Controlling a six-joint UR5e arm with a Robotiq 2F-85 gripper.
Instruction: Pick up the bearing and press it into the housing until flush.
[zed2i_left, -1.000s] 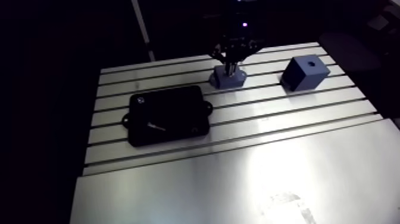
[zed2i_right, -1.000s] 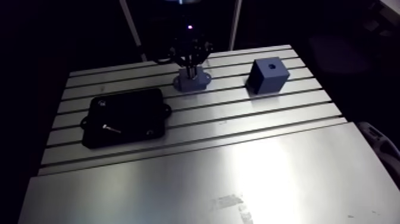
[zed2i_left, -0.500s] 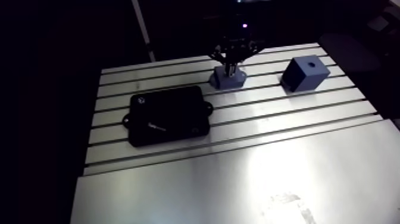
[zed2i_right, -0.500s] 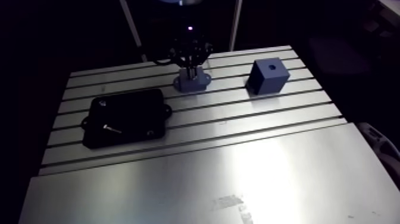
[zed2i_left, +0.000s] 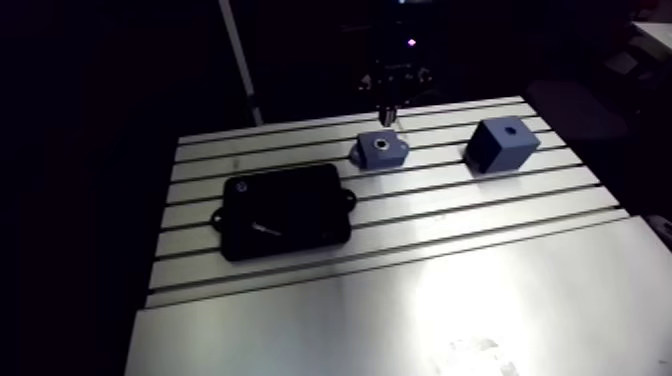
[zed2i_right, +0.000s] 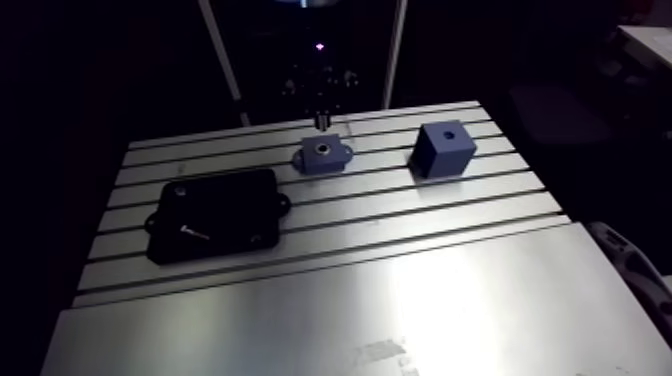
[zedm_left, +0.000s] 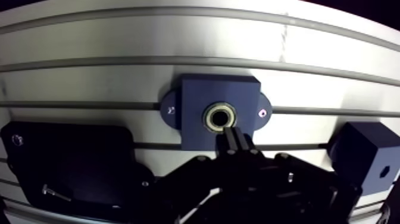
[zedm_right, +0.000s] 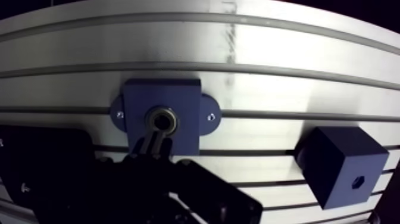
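Hovering just above the housing, the gripper is pressed together, empty; the bearing sits in the housing bore directly ahead.

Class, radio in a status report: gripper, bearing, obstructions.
Gripper shut, empty, over housing. Bearing sits in housing bore. Black box and blue block stand aside.

This looks like a robotics lab's assembly test bench: a slotted aluminium worktop carries machine-shop fixtures, namely a blue flanged housing with a metal bearing in its bore, a blue cube block with a hole on top, and a black flanged box.
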